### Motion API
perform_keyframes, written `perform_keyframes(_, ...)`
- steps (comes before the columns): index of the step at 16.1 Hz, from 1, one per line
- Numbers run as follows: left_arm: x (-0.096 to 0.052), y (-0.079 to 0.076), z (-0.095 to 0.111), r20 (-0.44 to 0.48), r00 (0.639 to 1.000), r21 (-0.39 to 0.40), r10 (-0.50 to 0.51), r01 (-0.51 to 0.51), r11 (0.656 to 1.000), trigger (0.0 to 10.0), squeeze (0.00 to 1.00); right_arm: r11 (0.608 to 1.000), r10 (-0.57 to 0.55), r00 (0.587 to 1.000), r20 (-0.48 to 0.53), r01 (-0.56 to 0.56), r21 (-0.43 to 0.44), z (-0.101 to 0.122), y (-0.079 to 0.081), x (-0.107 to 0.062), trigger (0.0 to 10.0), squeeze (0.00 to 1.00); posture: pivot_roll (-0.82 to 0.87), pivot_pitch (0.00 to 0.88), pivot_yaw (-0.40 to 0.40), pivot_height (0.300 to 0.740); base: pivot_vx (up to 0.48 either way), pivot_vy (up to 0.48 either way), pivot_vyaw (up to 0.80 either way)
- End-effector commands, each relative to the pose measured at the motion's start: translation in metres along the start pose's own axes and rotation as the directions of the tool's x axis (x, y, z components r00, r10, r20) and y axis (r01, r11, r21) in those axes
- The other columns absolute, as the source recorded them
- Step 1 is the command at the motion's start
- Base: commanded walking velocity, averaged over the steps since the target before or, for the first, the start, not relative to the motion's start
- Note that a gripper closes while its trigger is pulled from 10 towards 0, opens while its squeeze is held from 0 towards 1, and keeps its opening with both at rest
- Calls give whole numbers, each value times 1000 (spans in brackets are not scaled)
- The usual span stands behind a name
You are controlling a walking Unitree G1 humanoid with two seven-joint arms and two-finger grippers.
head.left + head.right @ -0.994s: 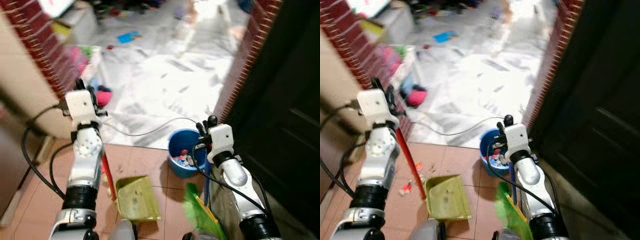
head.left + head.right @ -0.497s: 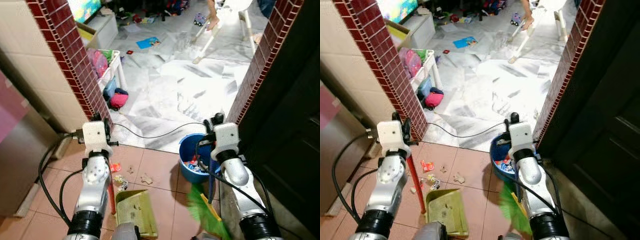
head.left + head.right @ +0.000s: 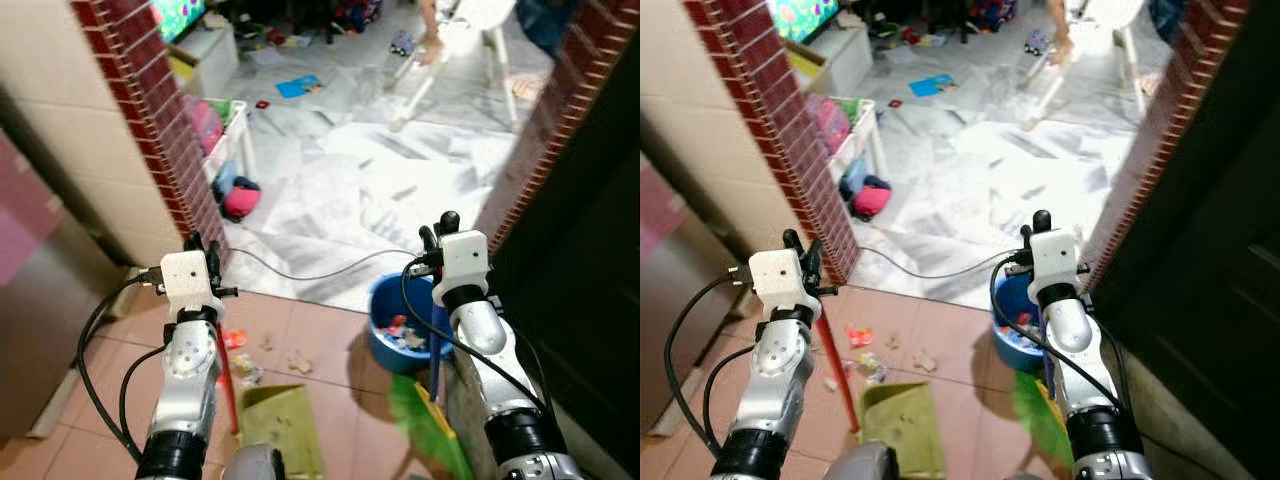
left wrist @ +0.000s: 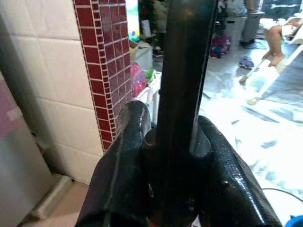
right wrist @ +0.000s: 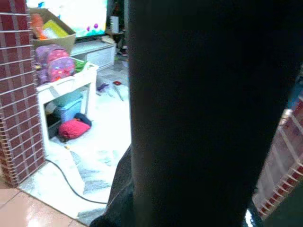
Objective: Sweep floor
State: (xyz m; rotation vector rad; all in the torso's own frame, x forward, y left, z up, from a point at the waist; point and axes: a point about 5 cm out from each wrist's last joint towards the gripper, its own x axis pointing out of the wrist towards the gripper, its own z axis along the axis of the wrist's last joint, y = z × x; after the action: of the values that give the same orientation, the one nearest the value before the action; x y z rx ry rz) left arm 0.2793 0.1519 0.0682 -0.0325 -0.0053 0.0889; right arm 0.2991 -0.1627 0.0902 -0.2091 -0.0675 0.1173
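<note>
Head views: your left gripper (image 3: 798, 262) pinched the dustpan (image 3: 902, 428) by its stiff red handle (image 3: 838, 375); pan light, flat on terracotta tile (image 3: 940, 325). The green broom (image 3: 432, 438) stood by the blue bucket (image 3: 400, 330), bristles soft. Scraps (image 3: 862, 350) lay ahead.

Left wrist: fingers (image 4: 124, 161) clamped on the shaft.

Right wrist: right gripper (image 3: 437, 232) state unreadable. Marble room (image 3: 980, 190) beyond.

Head stereo pair: looks forward and down across tiled floor (image 3: 300, 330) toward white room. Left wrist view: very close along dustpan handle (image 4: 182, 94), facing brick pillar (image 4: 102, 71). Right wrist view: close, facing same pillar and room.
</note>
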Motion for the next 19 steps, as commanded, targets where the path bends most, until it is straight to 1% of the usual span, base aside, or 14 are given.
perform_keyframes(1,-11,-11,-22,-116,991,-47,-60,55,997,10000,0,1000,11,997,81,-12,17,15,5,5,10000,0,-57,0,27,740,0,480,0)
perform_keyframes(3,-10,-18,-21,-115,990,-54,-87,82,995,10000,0,1000,5,997,83,-6,12,15,4,4,10000,0,-74,0,37,740,0,480,0)
perform_keyframes(4,-8,-28,-18,-111,984,-81,-139,130,988,10000,0,1000,-3,997,83,3,-1,15,3,4,10000,0,-93,0,47,740,0,480,0)
perform_keyframes(5,-5,-34,-14,-97,981,-75,-170,163,984,10000,0,1000,-11,997,81,12,-9,15,3,3,10000,0,-95,0,48,740,0,480,0)
perform_keyframes(6,-4,-36,-12,-93,977,-87,-194,186,979,10000,0,1000,-17,997,76,19,-22,14,2,3,10000,0,-95,0,48,740,0,480,0)
perform_keyframes(9,-6,-34,-11,-92,973,-92,-210,201,975,10000,0,999,-20,997,71,22,-23,13,1,5,10000,0,-89,0,45,740,0,480,0)
perform_keyframes(14,-5,-29,-11,-94,975,-80,-201,194,978,10000,0,999,-23,998,66,25,-26,13,2,9,10000,0,-83,0,41,740,0,480,0)
perform_keyframes(19,-6,-29,-11,-101,972,-71,-211,204,976,10000,0,999,-21,998,57,23,-24,10,3,6,10000,0,-86,0,43,740,0,480,0)
